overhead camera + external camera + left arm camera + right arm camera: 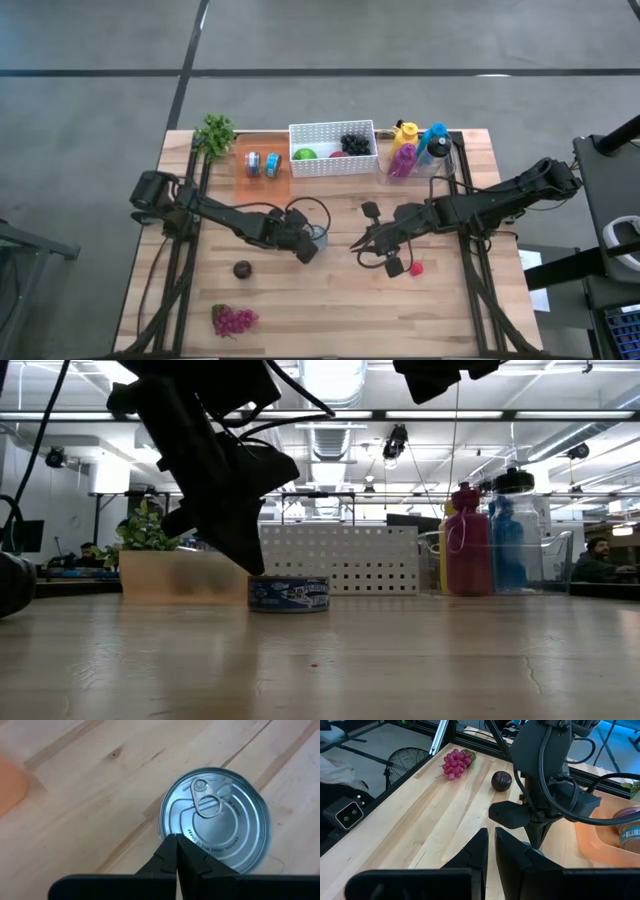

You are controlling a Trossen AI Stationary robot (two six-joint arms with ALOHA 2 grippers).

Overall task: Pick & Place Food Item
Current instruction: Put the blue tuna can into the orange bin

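Observation:
A round tin can (319, 237) with a silver pull-tab lid (220, 815) and a blue label (289, 594) stands upright on the wooden table near its middle. My left gripper (176, 837) is shut and points down over the can's lid, near the rim; the low view shows its tips (256, 570) at the can's top edge. My right gripper (362, 243) hangs above the table to the can's right, shut (491, 832) and holding nothing. A dark plum (242, 268), red grapes (233, 320) and a small red item (417, 268) lie on the table. My left gripper's shut fingertips (172, 845) come from above, slanting down, to the lid's rim (167, 827) on the can's left side. I cannot tell whether they touch the lid or stand just over it. The can sits flat on the table.
Along the far edge stand a plant (214, 133), an orange tray (262, 178) with two cans, a white basket (333, 135) with fruit, and a clear bin of bottles (418, 150). Bare wood lies near the front edge between the grapes and the right arm.

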